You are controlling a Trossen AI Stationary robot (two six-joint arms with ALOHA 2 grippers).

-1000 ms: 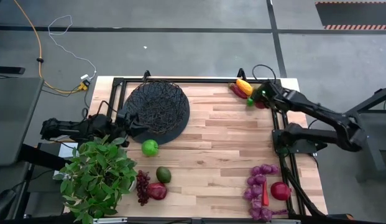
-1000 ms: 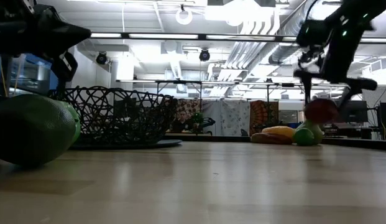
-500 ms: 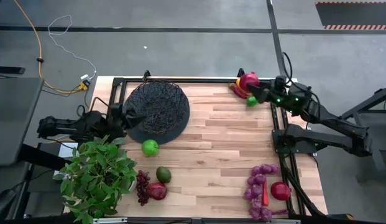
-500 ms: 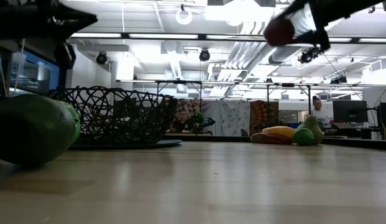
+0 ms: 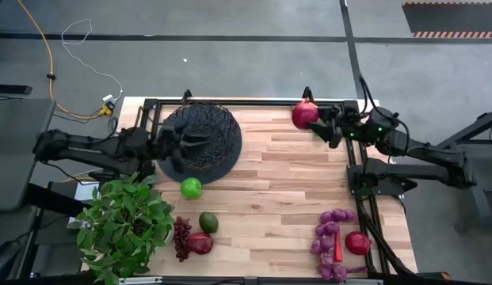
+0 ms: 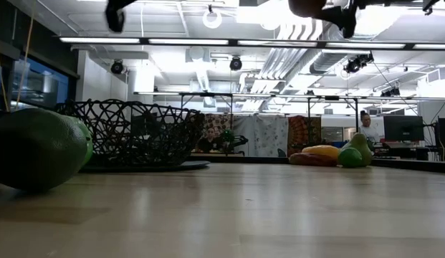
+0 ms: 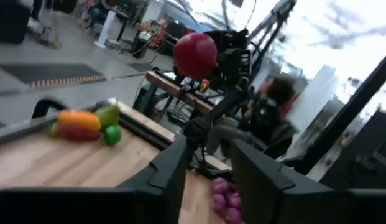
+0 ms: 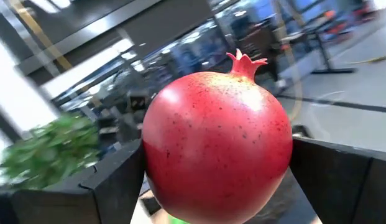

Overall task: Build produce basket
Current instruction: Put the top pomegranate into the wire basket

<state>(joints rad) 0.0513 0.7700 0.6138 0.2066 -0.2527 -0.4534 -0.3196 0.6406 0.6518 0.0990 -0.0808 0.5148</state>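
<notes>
Gripping a round, speckled red pomegranate (image 8: 216,144), right end effector (image 5: 318,125) hovers aloft.

open tabletop (image 5: 293,174) between basket (image 5: 200,138) and right side; potted plant (image 5: 123,226) crowds near-left corner.

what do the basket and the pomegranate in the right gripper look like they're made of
Basket: looks like black wire or metal mesh with a matte finish; thin crossing strands leave open gaps you can see through.
Pomegranate: probably moulded plastic, a toy; smooth, evenly red, faintly speckled skin with soft highlights. It sits between the right gripper's fingers.
</notes>
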